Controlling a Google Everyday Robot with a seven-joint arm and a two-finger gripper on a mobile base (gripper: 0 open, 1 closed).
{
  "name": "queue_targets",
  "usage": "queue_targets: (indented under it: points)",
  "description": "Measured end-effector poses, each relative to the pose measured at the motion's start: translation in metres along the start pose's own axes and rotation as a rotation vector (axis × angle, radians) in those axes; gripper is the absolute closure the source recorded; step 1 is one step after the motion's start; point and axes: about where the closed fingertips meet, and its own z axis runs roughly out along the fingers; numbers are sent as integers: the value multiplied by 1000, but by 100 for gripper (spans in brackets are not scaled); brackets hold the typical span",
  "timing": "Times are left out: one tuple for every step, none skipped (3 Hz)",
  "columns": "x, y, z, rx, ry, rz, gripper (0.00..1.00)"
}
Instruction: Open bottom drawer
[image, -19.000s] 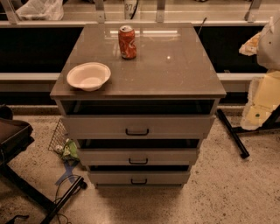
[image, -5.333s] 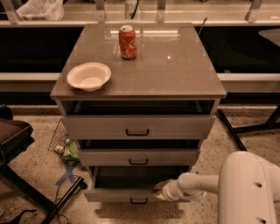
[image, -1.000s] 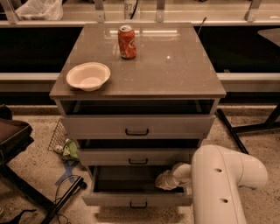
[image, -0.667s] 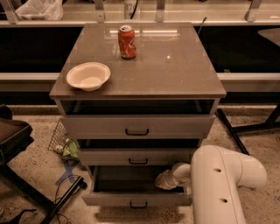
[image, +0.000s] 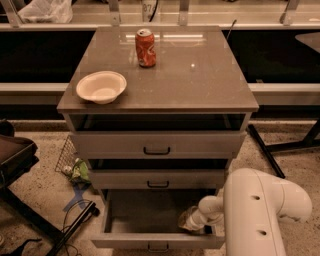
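The bottom drawer (image: 150, 241) is grey-beige with a small black bar handle (image: 158, 247). It stands pulled well out from the cabinet, and its dark inside shows. My gripper (image: 187, 221) is inside the drawer at its right side, just behind the front panel. My white arm (image: 260, 215) reaches in from the lower right and covers the drawer's right end. The middle drawer (image: 158, 179) and top drawer (image: 157, 145) sit above it, only slightly out.
A red soda can (image: 145, 48) and a white bowl (image: 101, 87) stand on the cabinet top (image: 200, 75). A wire basket with green items (image: 72, 165) and cables (image: 75, 220) lie on the floor at left. A dark chair (image: 15, 160) is at far left.
The bottom drawer went from nearly shut to pulled out since the oldest frame. Over the last second the arm and drawer have moved farther out.
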Motion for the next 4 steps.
queue_targets:
  points:
    - [7, 52, -4, -86, 5, 33, 100]
    - [9, 72, -7, -113, 3, 51, 100]
    - [9, 74, -6, -116, 2, 52, 84]
    - [9, 76, -5, -119, 2, 52, 61]
